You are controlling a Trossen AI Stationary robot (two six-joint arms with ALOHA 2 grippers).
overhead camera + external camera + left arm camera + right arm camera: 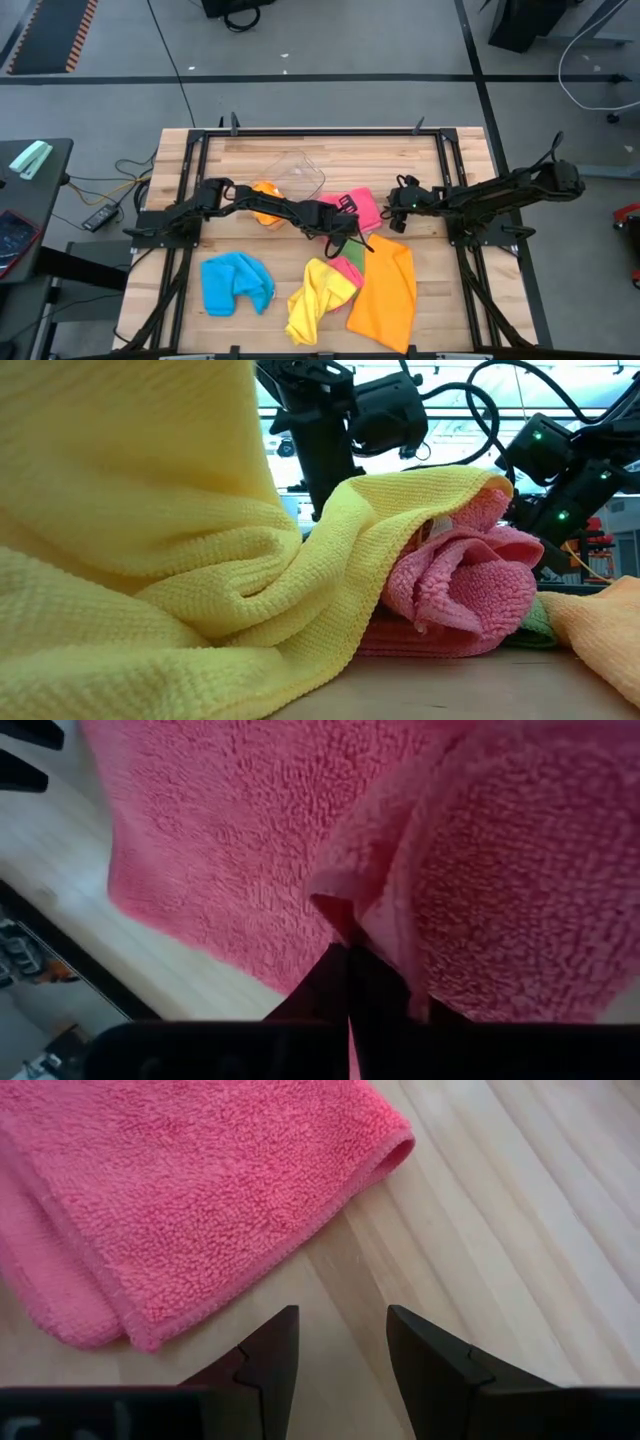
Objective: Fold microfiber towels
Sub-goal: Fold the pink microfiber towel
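Wooden table [300, 150]. Orange towel [385, 290], yellow towel [315, 298], blue towel [235, 282] spread beyond left gripper [348, 955]. Pink towel [170, 1190] pinched at fold in its clenched jaws. Right gripper [340, 1342] released, just short of pink corner.

Grey floor [330, 40] with dark seams, hazard-striped mat [50, 35], black side table [25, 215], loose cables [110, 185]

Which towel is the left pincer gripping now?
The pink towel: the left pincer is shut on its edge; the blue, yellow and orange ones lie untouched.
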